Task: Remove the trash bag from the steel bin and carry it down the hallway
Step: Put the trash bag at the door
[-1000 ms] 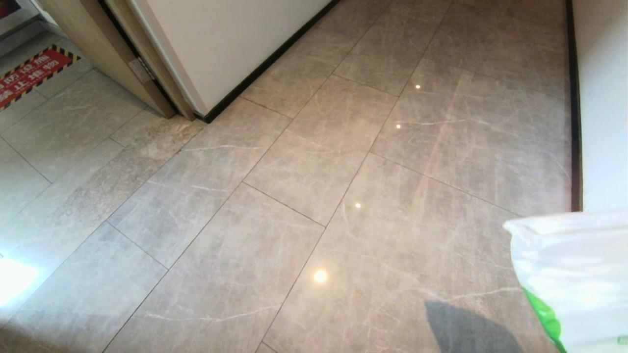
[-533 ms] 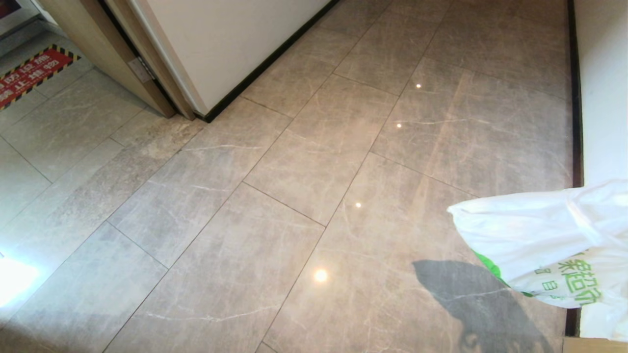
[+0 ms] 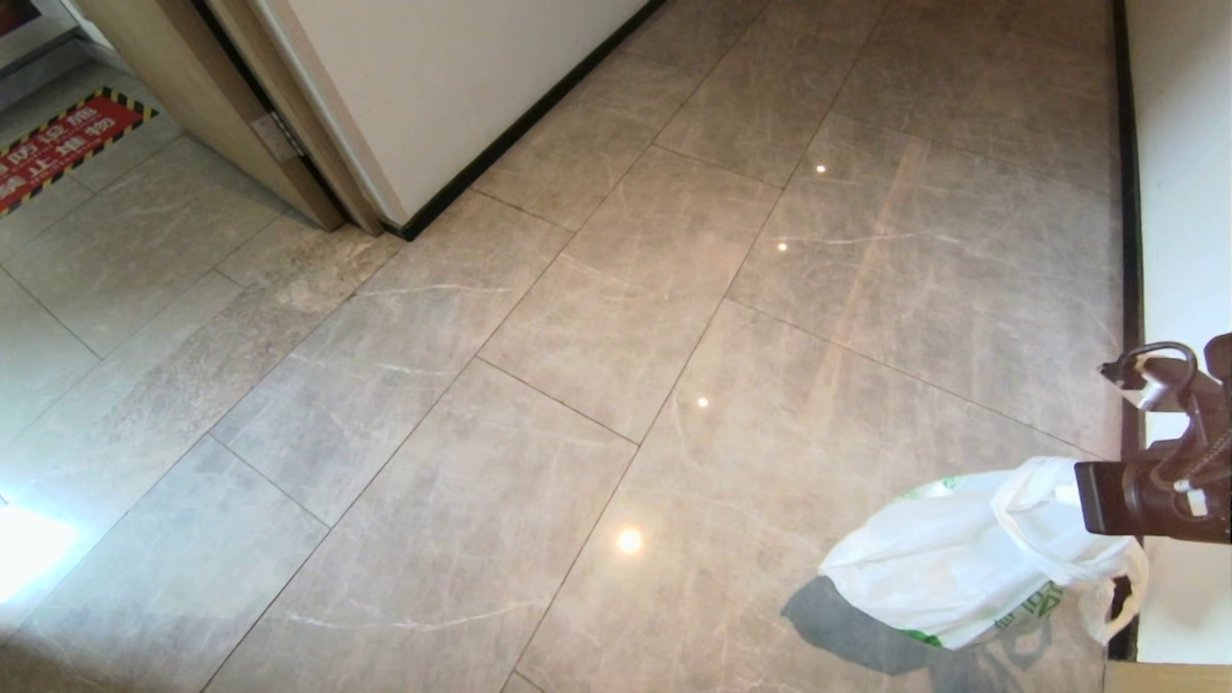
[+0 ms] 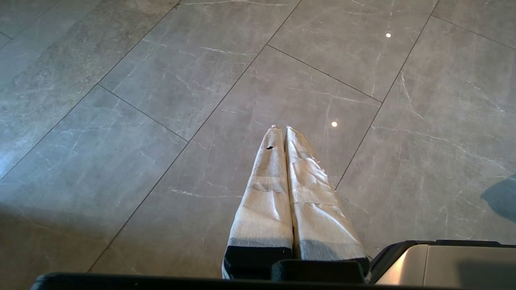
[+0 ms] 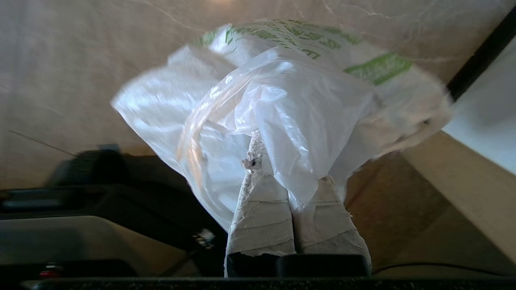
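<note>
The trash bag (image 3: 948,563), thin white plastic with green print, hangs low over the glossy hallway floor (image 3: 616,318) at the near right, its shadow just beneath it. Whether it touches the tiles I cannot tell. My right arm's wrist (image 3: 1160,491) reaches over it from the right edge. In the right wrist view my right gripper (image 5: 288,169) is shut on a fold of the trash bag (image 5: 306,100); one taped fingertip is under the plastic. My left gripper (image 4: 280,129) is shut and empty above bare tiles. The steel bin is out of view.
A white wall with a black baseboard (image 3: 1128,289) runs along the right, close to the bag. A wall corner and wooden door frame (image 3: 318,183) stand at the upper left, with a red floor sign (image 3: 58,144) beyond. My own base (image 5: 80,237) lies beside the bag.
The bag has dropped from high at the near right edge down towards the floor, and my right arm's wrist has come into the head view. The scene itself has not shifted.
</note>
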